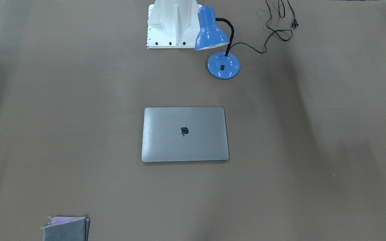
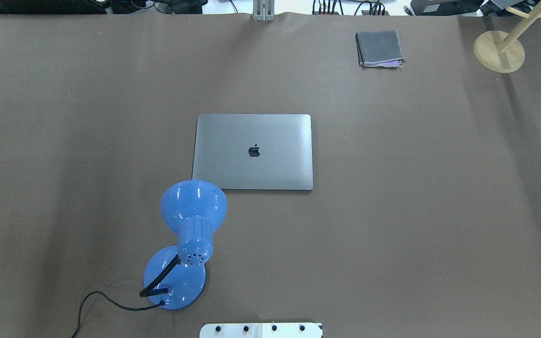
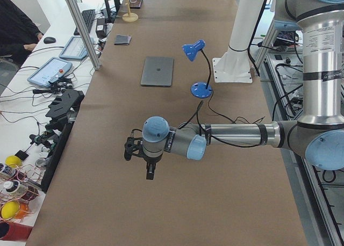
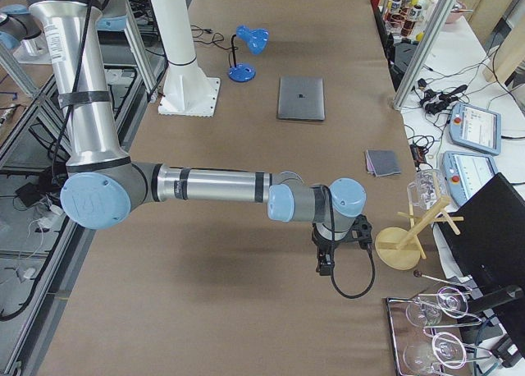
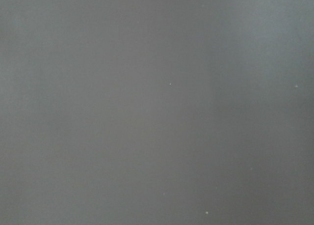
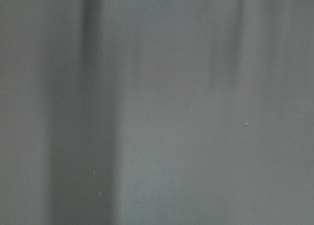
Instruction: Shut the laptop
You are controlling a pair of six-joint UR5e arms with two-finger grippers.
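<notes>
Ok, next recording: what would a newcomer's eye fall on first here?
The grey laptop lies shut, logo up, midway along the brown table. A glossy blue desk lamp stands between it and the robot's base, toward the robot's left. The left gripper and right gripper hang over bare table at opposite ends, far from the laptop.

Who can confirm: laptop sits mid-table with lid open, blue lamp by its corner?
Wrong on the lid: the laptop is shut, logo up, as the overhead view shows. It does sit mid-table with the blue lamp by its corner.
</notes>
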